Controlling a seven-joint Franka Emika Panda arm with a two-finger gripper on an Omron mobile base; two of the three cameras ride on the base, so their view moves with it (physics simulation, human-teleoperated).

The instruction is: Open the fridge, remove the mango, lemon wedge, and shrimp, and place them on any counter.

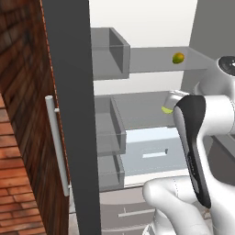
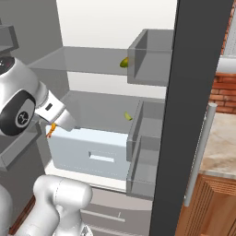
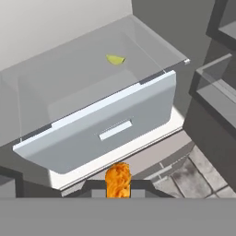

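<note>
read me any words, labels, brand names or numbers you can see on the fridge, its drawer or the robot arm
None: no readable text anywhere.
The fridge doors and the pale drawer carry no lettering.
The arm bears one small round mark, too blurred to read as text.
The shrimp in the gripper has no label.

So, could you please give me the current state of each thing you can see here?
fridge: doors open
crisper drawer: closed
mango: lying on upper shelf
lemon wedge: lying on lower shelf
shrimp: held, outside the fridge
gripper: shut on shrimp
</note>
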